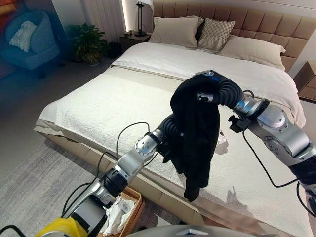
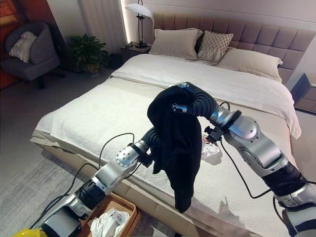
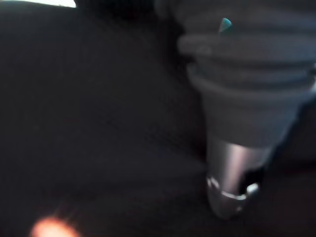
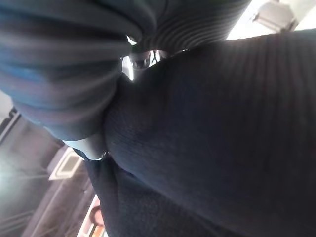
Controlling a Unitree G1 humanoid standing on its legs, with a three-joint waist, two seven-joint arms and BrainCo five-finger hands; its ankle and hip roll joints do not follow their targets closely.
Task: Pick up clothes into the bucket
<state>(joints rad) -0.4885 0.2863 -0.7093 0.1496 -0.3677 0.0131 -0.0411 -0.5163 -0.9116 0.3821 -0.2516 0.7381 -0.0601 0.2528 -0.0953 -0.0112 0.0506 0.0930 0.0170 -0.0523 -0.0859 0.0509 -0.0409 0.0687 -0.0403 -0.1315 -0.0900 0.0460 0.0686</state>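
Above the bed (image 1: 123, 98), right hand grips black garment (image 1: 195, 133), its fingertips in view.

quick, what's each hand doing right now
Left hand: up against the black garment, fingers hidden behind it, cannot be told.
Right hand: holding the garment up above the bed, fingertips in view.

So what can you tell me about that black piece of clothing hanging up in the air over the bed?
The black knitted garment is dark, soft and finely ribbed, as the right wrist view shows. It hangs bunched and limp above the cream-covered bed, its top gripped between the right hand's fingers, a narrow end dangling past the bed's near edge. The left hand reaches into its folds from behind; its fingers are hidden. The garment looks clear of the bedding.
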